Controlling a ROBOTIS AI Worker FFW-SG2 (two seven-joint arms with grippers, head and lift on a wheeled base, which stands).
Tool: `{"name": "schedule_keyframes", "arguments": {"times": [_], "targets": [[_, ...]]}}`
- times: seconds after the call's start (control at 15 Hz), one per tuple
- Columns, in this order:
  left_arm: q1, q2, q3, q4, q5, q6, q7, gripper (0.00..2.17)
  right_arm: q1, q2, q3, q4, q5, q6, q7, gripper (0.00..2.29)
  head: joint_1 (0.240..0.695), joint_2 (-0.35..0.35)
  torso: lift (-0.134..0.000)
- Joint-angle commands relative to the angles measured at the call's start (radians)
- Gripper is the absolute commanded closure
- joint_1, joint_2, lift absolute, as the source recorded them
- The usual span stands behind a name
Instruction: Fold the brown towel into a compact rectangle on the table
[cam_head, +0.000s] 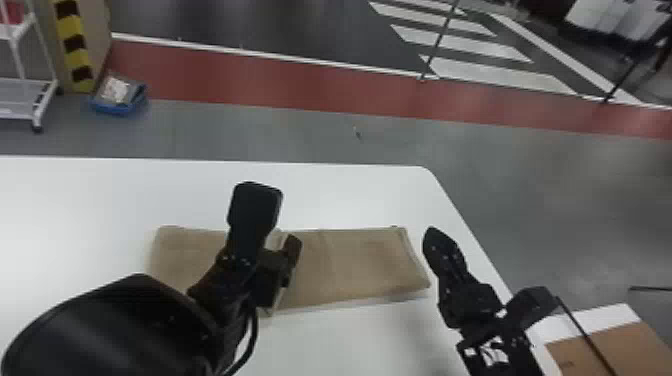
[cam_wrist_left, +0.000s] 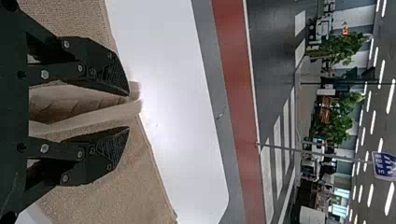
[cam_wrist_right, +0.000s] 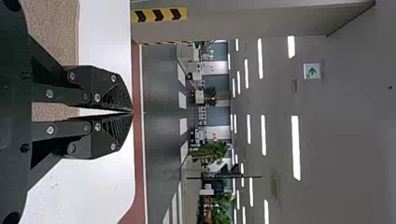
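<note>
Hanging over the brown towel (cam_head: 360, 262), the left end effector (cam_head: 274, 215) is released, the right one (cam_head: 433, 235) clenched.

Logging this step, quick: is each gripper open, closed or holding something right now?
Left gripper: open, a fold of the brown towel between its fingers, not clamped.
Right gripper: closed, holding nothing visible.

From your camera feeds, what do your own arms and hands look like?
Both are black. The left arm has a smooth, rounded black cover and a curved black cable. The left hand and right hand look alike: two tapered, jointed black fingers, silver-coloured screws and finely ridged gripping pads at the tips.
</note>
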Motion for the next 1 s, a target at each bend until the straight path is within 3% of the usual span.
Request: {"name": "schedule_keyframes", "arguments": {"times": [0.0, 0.2, 0.33, 0.6, 0.73, 0.93], "targets": [[-0.001, -0.004, 0.003, 0.005, 0.018, -0.038, 0.011, 0.02, 0.001, 0.000, 0.010, -0.005, 0.000, -0.003, 0.005, 0.49, 0.695, -0.350, -0.125], [0.006, -0.002, 0.029, -0.004, 0.013, -0.077, 0.019, 0.04, 0.020, 0.000, 0.025, -0.047, 0.006, 0.018, 0.025, 0.45, 0.695, -0.350, -0.125], [0.049, 0.025, 0.075, -0.013, -0.013, -0.136, 0.003, 0.04, 0.033, 0.009, 0.037, -0.105, 0.011, 0.110, 0.015, 0.45, 0.695, -0.350, -0.125], [0.162, 0.172, 0.210, -0.112, -0.002, -0.185, -0.008, 0.04, 0.052, 0.030, 0.131, -0.211, 0.035, 0.279, -0.057, 0.45, 0.695, -0.350, -0.125], [0.226, 0.212, 0.276, -0.128, 0.001, -0.295, -0.021, 0.04, 0.053, 0.039, 0.200, -0.248, 0.040, 0.337, -0.103, 0.45, 0.695, -0.303, -0.125], [0.277, 0.251, 0.353, -0.145, 0.036, -0.329, -0.046, 0.04, 0.052, 0.046, 0.304, -0.324, 0.041, 0.466, -0.176, 0.45, 0.695, -0.153, -0.125]]}}
